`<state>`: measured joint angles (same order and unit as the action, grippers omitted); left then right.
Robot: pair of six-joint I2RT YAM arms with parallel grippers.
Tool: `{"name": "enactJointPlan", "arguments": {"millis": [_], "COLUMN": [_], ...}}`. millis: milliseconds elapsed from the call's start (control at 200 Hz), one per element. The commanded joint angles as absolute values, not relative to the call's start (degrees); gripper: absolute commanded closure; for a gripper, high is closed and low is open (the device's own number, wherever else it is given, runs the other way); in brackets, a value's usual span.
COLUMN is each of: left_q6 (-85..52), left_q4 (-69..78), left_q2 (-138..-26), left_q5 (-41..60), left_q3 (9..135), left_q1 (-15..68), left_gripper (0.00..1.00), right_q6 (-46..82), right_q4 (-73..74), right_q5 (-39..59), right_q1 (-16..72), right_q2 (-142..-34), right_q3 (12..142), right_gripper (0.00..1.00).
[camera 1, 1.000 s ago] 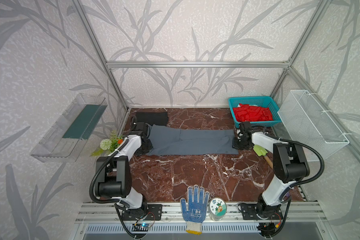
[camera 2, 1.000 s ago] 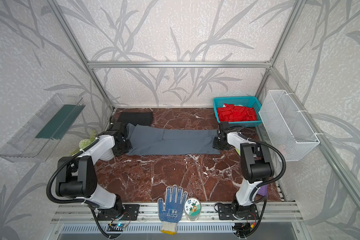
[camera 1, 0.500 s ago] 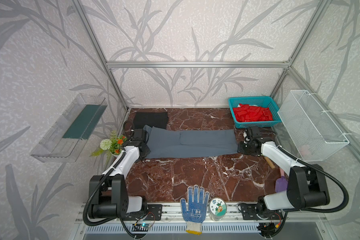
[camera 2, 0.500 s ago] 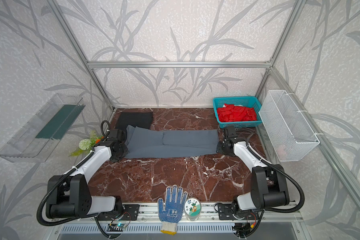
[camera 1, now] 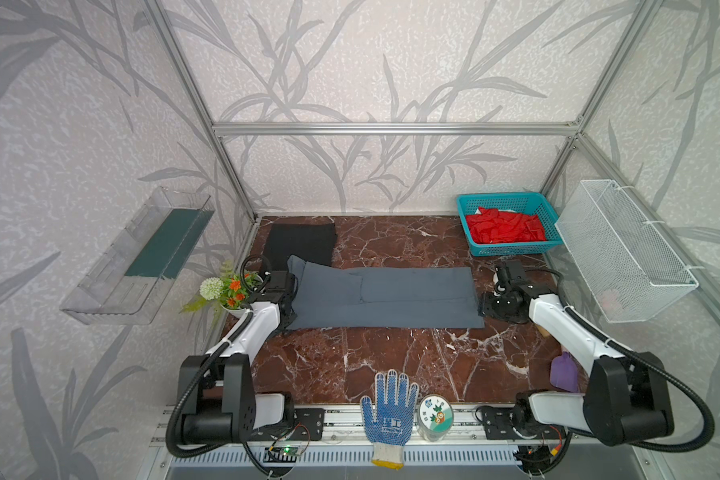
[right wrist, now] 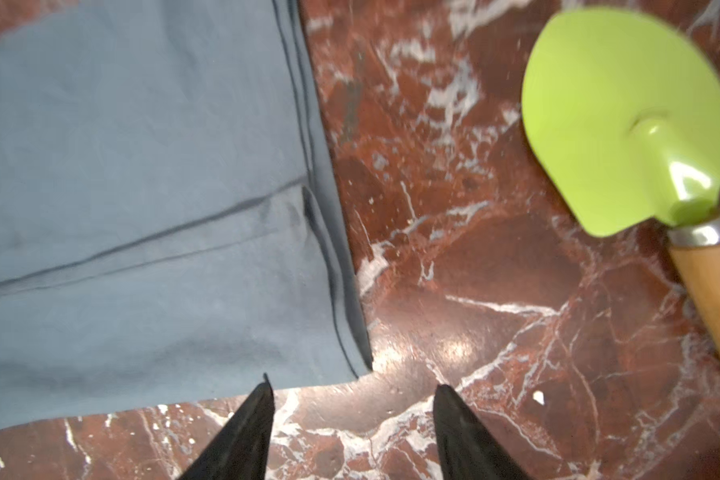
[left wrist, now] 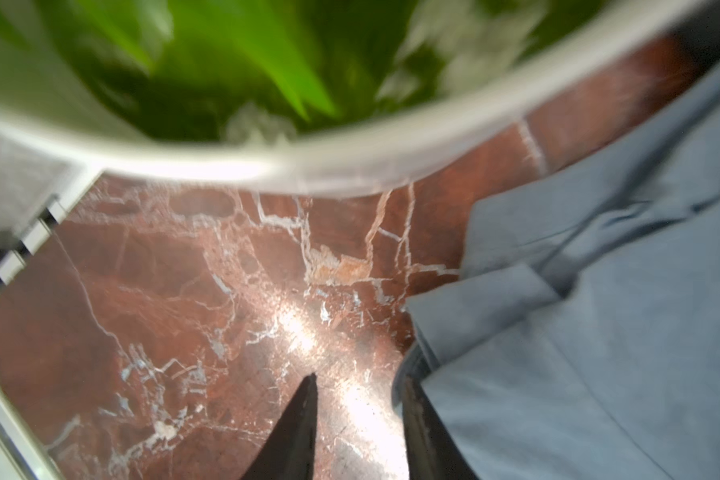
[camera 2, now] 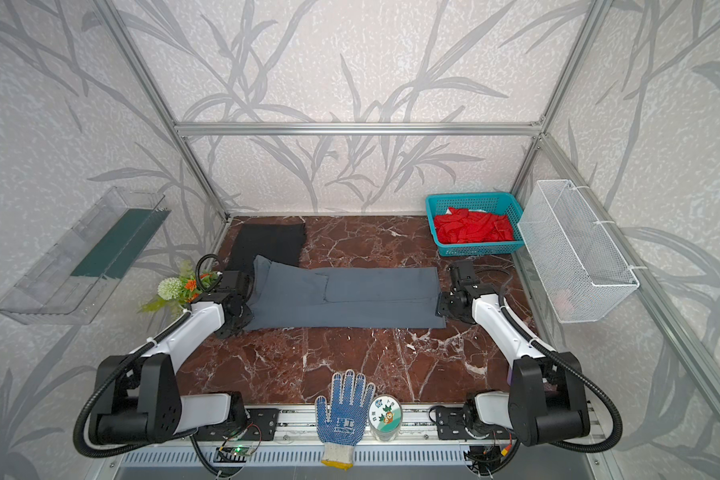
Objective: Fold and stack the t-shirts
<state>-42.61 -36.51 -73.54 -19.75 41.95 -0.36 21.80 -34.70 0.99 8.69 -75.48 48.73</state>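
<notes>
While open, grippers (left wrist: 357, 379) (right wrist: 353, 383) at t-shirt (camera 1: 385, 301) edges.

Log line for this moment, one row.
grey t-shirt: folded into long strip, flat | black t-shirt: flat, back left | left tool: open, empty | right tool: open, empty

Both arms (camera 1: 252, 330) have white shells, black joints, ribbed black cables (camera 1: 708, 424) and dark tapered fingers (right wrist: 242, 432).

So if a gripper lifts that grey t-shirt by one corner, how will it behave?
The grey t-shirt will probably droop and unfold: it lies in thin loose layers. It looks light, likely sliding easily on the polished marble table.
</notes>
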Motion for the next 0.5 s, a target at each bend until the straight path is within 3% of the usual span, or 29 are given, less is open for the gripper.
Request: {"name": "enactJointPlan", "arguments": {"millis": [0,100,290,495], "left_q6": [-38.17,-35.29,-34.76,-35.76], "left_q4": [-34.98,-31.80,-31.34,-30.76], "left_q2": [-71.92,-75.55,-87.77,-100.93], "left_q5": [-18.77,-12.07,-9.77,-6.24], "left_q3": [44.89,47.90,55.14,61.02], "left_q1": [2.64,6.22,11.10,11.80], "left_gripper": [0.62,0.61,0.61,0.61], "right_q6": [21.17,22.37,24.15,26.19], "right_q4": [-30.21,-28.56,-26.52,-28.62], "right_q5": [3.93,7.14,11.14,10.30], "right_q1": [11.71,14.35,18.63,18.48], "right_q2": [-78.50,-86.43,-100.24,-107.20], "right_q3": [53.13,58.15,65.72,66.19], "right_gripper": [0.38,0.38,0.38,0.37]}}
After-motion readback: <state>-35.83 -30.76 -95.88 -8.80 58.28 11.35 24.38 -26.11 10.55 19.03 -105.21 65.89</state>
